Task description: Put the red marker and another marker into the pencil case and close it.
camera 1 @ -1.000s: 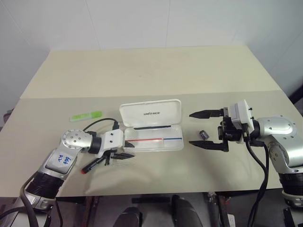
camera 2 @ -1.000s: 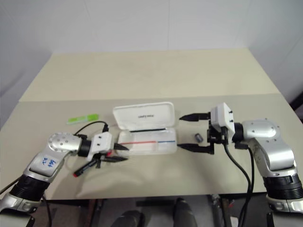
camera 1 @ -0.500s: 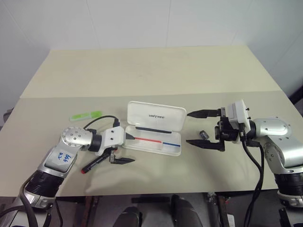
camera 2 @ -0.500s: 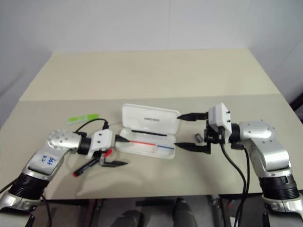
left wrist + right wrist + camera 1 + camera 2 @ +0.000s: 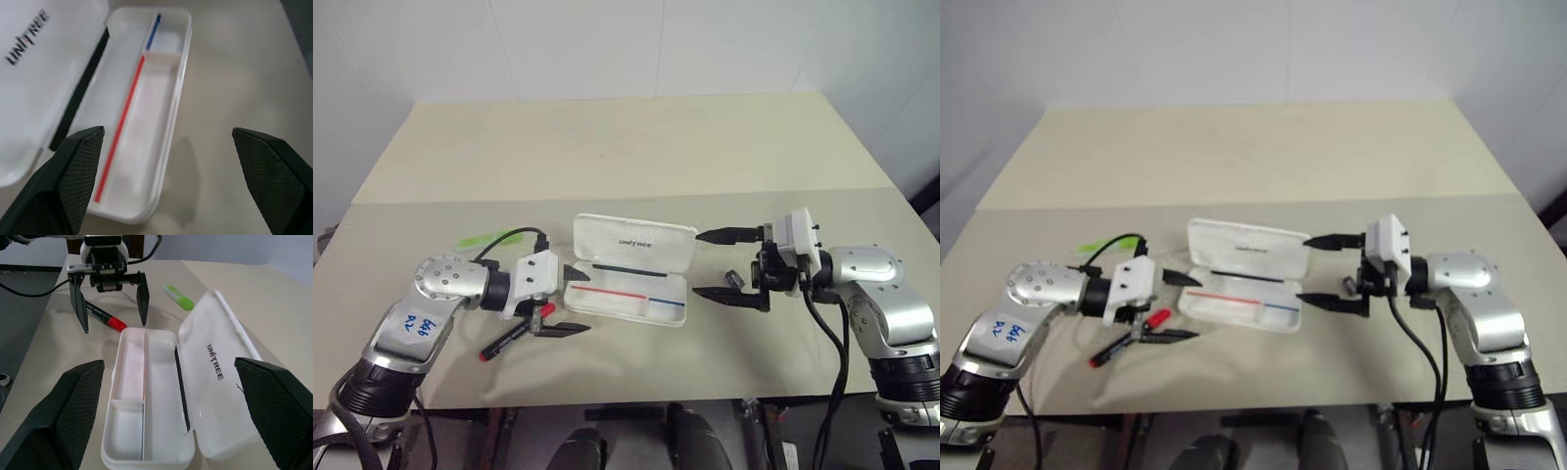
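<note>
White and open, the pencil case [image 5: 628, 284] lies on the table [image 5: 607, 157] between my two arms, its long axis running across from left to right, slightly skewed, lid [image 5: 634, 242] tipped back away from me. The red marker [image 5: 514, 338] lies on the table under my left gripper [image 5: 570, 300], red cap toward the case and its other end toward me (the green marker [image 5: 178, 297] lies farther back on the left). I see both the left gripper and the right gripper [image 5: 722, 264] spread wide, gripping nothing
</note>
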